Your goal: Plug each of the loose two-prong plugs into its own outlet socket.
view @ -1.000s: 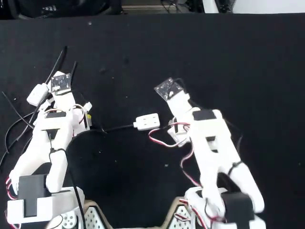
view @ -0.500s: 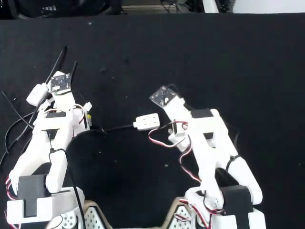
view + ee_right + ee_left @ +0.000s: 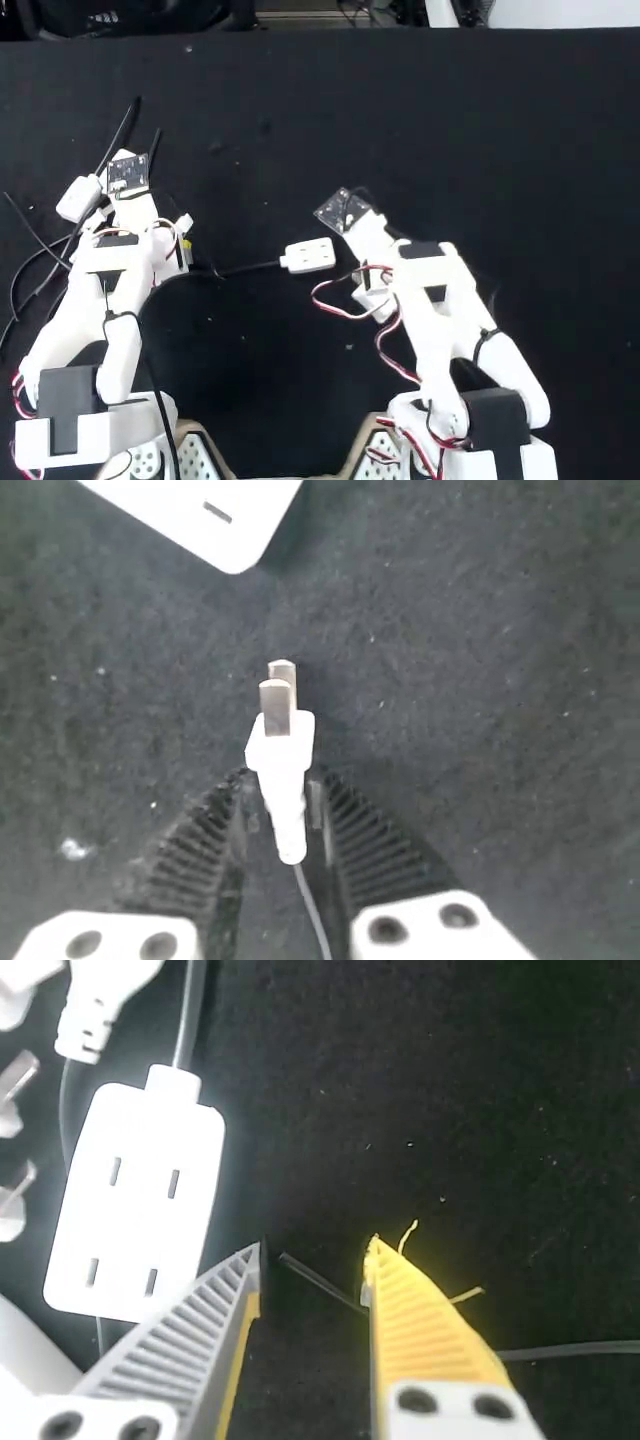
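**Item 1.** My left gripper (image 3: 315,1265): fingers moderately apart, holding nothing. A thin black wire (image 3: 320,1285) crosses the gap between them on the black table (image 3: 500,150). From above, this arm's head stands at ten o'clock of the table.

**Item 2.** White outlet block (image 3: 135,1215): two two-slot sockets, both vacant. It lies flat just beside my grey finger; whether they touch I cannot tell.

**Item 3.** Loose plug (image 3: 100,1005): white, corded, lying just past the block's cable end. A pair of bare metal prongs (image 3: 12,1210) shows beside the block.

**Item 4.** Second outlet block (image 3: 308,255): white, at table centre. Its black cable (image 3: 240,268) leaves at nine o'clock.

**Item 5.** My right gripper (image 3: 280,780): clamped on a white two-prong plug (image 3: 280,745). The prongs point at that block's corner but stay apart from it. From above, this gripper's head is near the block, to its right.
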`<state>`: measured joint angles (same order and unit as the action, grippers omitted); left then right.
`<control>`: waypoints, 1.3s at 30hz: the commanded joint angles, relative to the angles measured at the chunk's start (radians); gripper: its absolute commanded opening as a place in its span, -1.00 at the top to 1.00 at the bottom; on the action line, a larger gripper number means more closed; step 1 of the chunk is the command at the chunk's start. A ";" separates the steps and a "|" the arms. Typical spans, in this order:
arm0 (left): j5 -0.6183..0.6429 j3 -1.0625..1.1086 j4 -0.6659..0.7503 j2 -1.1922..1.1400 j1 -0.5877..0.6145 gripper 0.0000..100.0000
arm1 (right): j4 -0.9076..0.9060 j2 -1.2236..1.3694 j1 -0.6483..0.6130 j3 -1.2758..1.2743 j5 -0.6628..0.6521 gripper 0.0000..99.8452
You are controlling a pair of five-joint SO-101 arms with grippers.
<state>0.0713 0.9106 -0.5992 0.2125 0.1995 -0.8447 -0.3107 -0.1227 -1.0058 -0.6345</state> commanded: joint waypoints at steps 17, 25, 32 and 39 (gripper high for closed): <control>0.077 0.338 0.078 0.632 -0.008 0.66 | 0.236 -0.259 -0.488 -0.013 0.439 0.98; 0.106 0.496 0.083 0.977 -0.031 0.65 | 0.348 -0.160 -0.497 -0.010 0.612 0.98; 0.141 0.627 0.077 1.243 -0.130 0.65 | 0.351 -0.162 -0.601 -0.027 0.526 0.98; 0.140 0.765 0.071 1.502 -0.177 0.65 | 0.361 -0.162 -0.621 -0.033 0.525 0.98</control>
<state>0.1941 1.6640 -0.5347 1.6226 0.0399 -0.5209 -0.4687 -0.7258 -1.0441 -0.1020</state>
